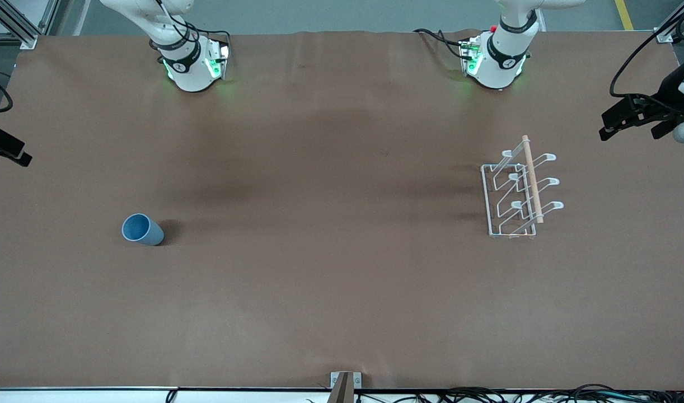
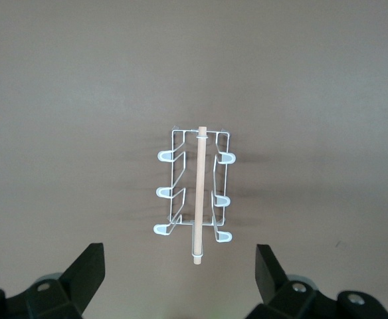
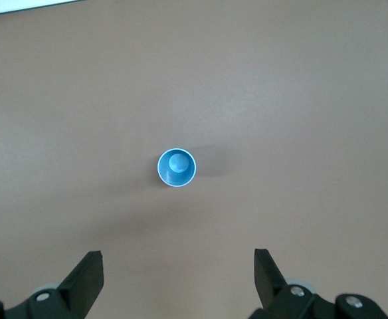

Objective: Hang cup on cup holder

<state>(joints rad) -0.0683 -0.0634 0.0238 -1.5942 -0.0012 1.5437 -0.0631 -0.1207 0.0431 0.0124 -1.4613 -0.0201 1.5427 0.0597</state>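
The light-blue cup (image 1: 142, 229) stands upright, mouth up, toward the right arm's end of the table. It also shows in the right wrist view (image 3: 177, 167), seen from straight above. My right gripper (image 3: 179, 260) is open and empty, high over the table beside the cup. The white wire cup holder (image 1: 513, 193) with its wooden rod (image 1: 532, 179) stands toward the left arm's end and holds nothing. It also shows in the left wrist view (image 2: 198, 193). My left gripper (image 2: 179, 256) is open and empty, high over the table beside the holder.
The brown table (image 1: 331, 252) spreads wide between cup and holder. Both arm bases (image 1: 191, 61) stand along the table's edge farthest from the front camera. A small bracket (image 1: 345, 383) sits at the table's nearest edge, with cables along it.
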